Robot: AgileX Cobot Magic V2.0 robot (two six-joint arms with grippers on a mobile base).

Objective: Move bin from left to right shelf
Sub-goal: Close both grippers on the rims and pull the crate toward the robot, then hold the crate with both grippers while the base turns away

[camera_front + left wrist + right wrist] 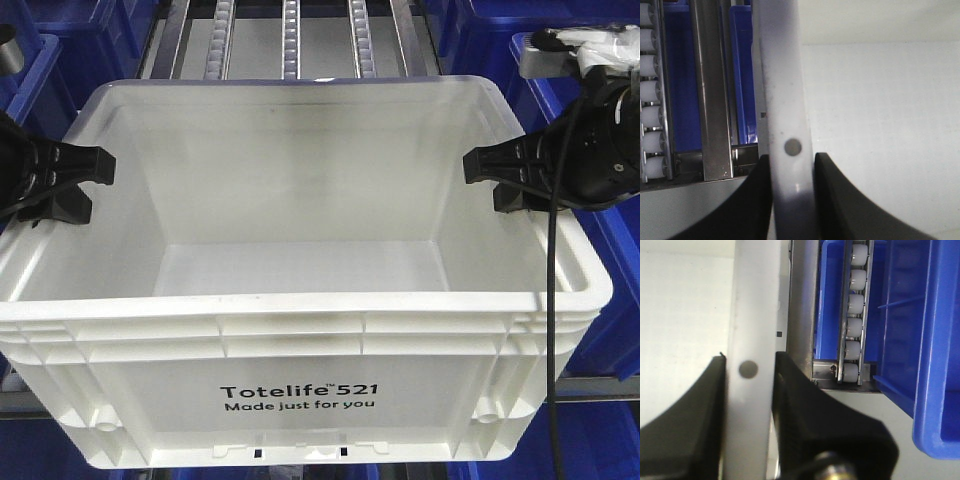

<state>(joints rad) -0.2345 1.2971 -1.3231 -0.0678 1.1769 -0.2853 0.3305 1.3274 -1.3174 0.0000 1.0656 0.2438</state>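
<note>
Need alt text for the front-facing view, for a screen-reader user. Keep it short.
An empty white Totelife 521 bin fills the frame, with the left gripper and right gripper clamped on its opposite side rims with black jaws. Behind it run shelf roller tracks, and blue bins sit on both sides.

On the bin front: "Totelife 521", perhaps trademarked, "Made just for you"

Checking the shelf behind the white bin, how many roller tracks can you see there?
3 roller tracks above the white bin's far rim: left, middle, right. More may be hidden behind it.
</note>
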